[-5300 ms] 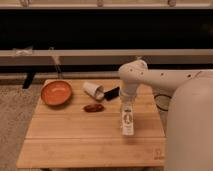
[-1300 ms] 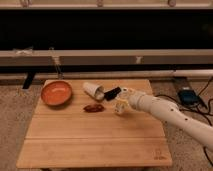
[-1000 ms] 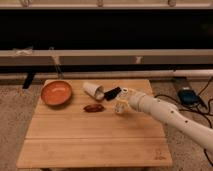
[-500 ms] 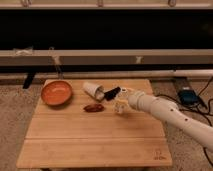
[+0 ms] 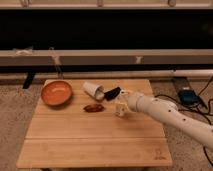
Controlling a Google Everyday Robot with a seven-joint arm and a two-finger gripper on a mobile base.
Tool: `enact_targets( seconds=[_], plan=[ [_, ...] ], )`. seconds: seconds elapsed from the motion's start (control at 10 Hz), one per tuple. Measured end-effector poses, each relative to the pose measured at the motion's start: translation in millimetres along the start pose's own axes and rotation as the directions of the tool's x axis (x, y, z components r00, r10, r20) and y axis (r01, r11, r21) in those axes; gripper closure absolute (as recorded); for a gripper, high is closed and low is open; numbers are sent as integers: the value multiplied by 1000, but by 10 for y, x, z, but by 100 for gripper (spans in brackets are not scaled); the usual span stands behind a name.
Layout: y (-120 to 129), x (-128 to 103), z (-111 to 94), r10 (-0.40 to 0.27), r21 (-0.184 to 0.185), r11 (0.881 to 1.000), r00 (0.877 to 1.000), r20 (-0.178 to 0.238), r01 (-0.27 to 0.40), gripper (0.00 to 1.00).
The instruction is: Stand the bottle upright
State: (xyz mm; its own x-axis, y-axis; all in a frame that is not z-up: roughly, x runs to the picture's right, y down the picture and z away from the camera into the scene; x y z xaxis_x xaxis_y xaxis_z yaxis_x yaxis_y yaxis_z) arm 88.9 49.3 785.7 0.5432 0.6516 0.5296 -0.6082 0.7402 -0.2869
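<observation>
Bench (image 5: 90, 135) first: you have a pale wooden slatted top filling the middle of your view, standing on speckled floor before a dark wall with a light rail across it. Next in size is the white arm (image 5: 170, 114), which reaches in from your right edge and slants up and left over the right half of the bench. At its end the gripper (image 5: 121, 106) sits just right of the bench's centre, with no bottle in it, its finger showing as a small pale shape at the arm's tip, well above the wood; you cannot tell whether the fingers are spread or closed. An orange bowl (image 5: 56, 92) rests near the far left corner. A white cup (image 5: 93, 90) lies on its side at the far middle, its mouth facing right. Beside that mouth lies a small black object (image 5: 112, 93). Just in front of the cup rests a small brown item (image 5: 93, 107), left of the gripper.
</observation>
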Motion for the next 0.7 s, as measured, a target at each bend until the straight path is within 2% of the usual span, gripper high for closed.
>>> enact_targets(
  seconds=[0.1, 0.3, 0.4, 0.7],
  plan=[
    [21, 25, 4, -1, -4, 1000, 1000, -9, 1, 40],
    [46, 45, 7, -2, -10, 1000, 1000, -19, 2, 24],
    [56, 55, 5, -1, -12, 1000, 1000, -24, 0, 20],
    [63, 56, -52, 14, -24, 1000, 999, -34, -14, 20]
  ],
)
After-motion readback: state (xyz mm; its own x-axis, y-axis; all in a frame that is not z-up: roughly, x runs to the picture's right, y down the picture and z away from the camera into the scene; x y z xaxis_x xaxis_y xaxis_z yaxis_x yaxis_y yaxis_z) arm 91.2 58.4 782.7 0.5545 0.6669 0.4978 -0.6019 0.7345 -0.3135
